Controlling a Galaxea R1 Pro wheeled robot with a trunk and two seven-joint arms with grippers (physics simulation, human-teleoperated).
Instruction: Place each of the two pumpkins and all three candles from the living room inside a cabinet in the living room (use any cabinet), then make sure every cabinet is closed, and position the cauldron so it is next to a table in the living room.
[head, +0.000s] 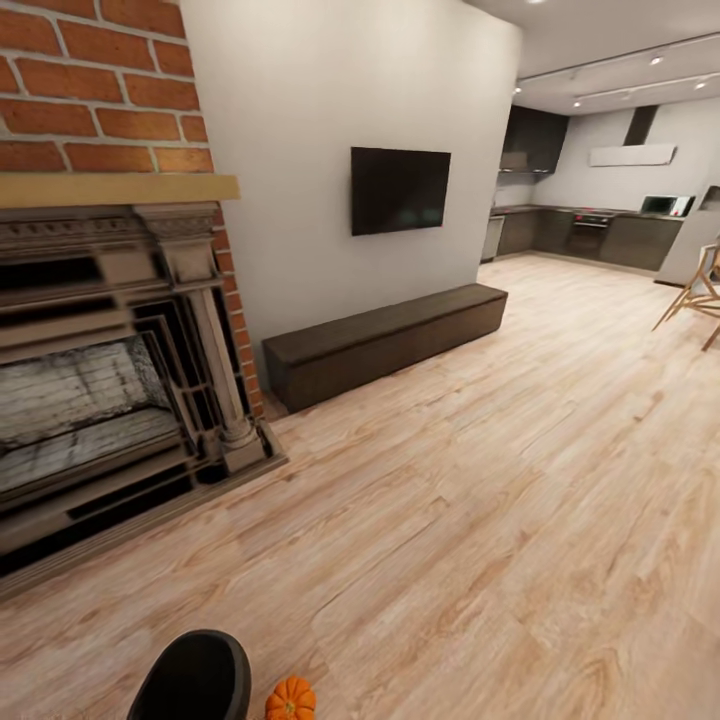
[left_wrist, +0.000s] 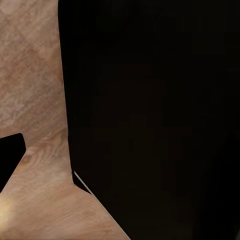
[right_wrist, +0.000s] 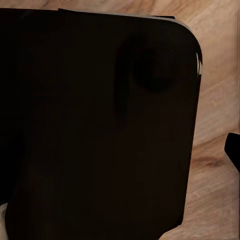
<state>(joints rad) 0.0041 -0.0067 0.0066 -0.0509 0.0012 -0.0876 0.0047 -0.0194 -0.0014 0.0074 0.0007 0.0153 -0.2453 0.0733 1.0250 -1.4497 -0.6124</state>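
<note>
In the head view, one small orange ribbed pumpkin (head: 290, 699) sits on the wood floor at the bottom edge. Just left of it is the black rounded cauldron (head: 192, 678), cut off by the frame. The long, low dark brown cabinet (head: 385, 342) stands against the white wall under the black TV, with all its fronts shut. The candles and the other pumpkin are out of view. Each wrist view looks at a large black body over the floor. A black tip (left_wrist: 10, 155) at one edge and another (right_wrist: 233, 150) may be fingers; I cannot tell their state.
A brick fireplace (head: 110, 380) with a stone surround juts out on the left. A black TV (head: 400, 189) hangs above the cabinet. Open wood floor (head: 480, 500) stretches to a kitchen at the back right, where wooden chair legs (head: 695, 295) stand.
</note>
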